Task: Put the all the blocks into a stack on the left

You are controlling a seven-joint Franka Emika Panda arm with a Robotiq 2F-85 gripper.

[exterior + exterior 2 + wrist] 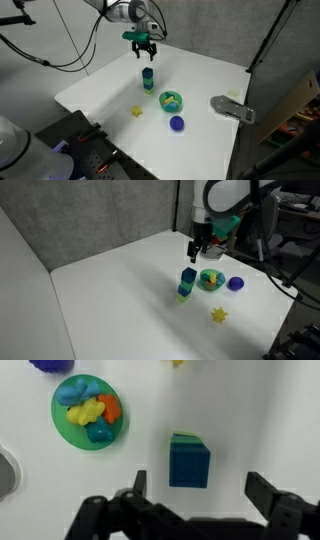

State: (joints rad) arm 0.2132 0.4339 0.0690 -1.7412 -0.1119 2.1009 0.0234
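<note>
A stack of blocks stands on the white table, a blue block (148, 73) on top of a green one; it shows in both exterior views (188, 278). In the wrist view I look down on the blue top block (189, 463) with a green edge behind it. My gripper (144, 47) hovers above the stack, also seen in an exterior view (195, 252). Its fingers (200, 488) are spread wide and hold nothing, well above the block.
A green bowl (171, 100) with colourful toys sits near the stack, also in the wrist view (88, 413). A blue ball (177, 123), a yellow star-shaped toy (138, 111) and a grey tool (232, 108) lie on the table.
</note>
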